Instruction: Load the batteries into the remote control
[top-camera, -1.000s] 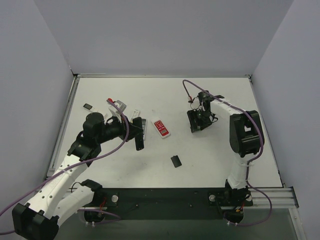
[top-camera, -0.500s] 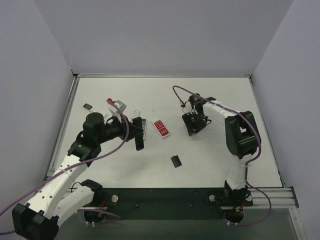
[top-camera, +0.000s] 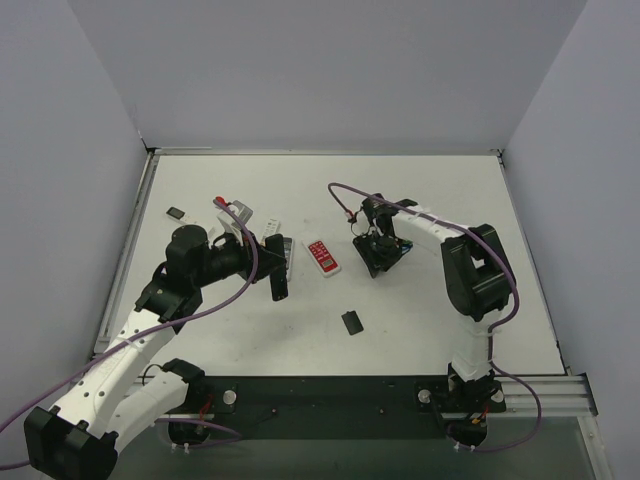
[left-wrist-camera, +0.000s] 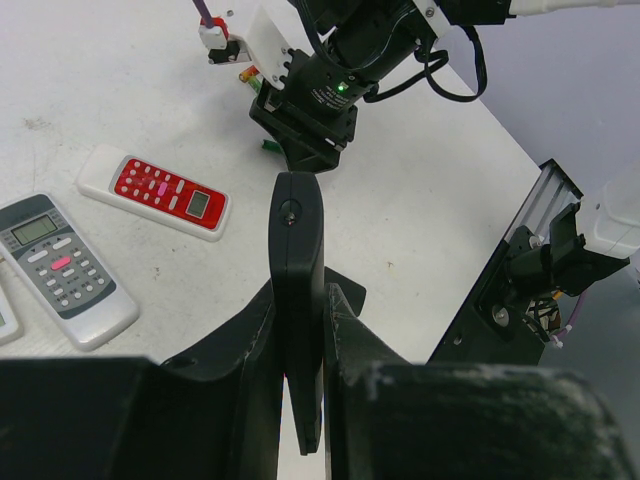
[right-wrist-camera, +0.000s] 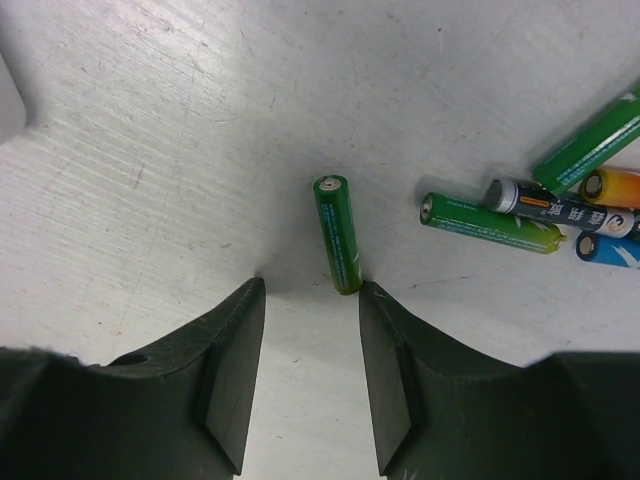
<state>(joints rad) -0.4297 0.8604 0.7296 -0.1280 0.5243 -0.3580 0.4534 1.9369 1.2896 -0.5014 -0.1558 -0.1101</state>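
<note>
Moved: the right gripper (top-camera: 378, 254) has shifted left across the table (top-camera: 450, 190) and now stands just right of the red-faced remote (top-camera: 322, 256); the left arm we find where it was. Right gripper: fingers spread, low over the table, with the near end of one green battery (right-wrist-camera: 338, 235) lying between the tips, not clamped. Batteries (right-wrist-camera: 490, 222): the rest, in green, dark, orange and blue, lie in a loose cluster just right of that one, apart from it. Left gripper (left-wrist-camera: 300, 300): pinching a slim black remote control edge-on, held above the table. Remote control (left-wrist-camera: 60, 268): we list it in the left gripper, above the table and well apart from the batteries. Small black rectangle (top-camera: 352, 322): alone on the table, nearer the arm bases.
</note>
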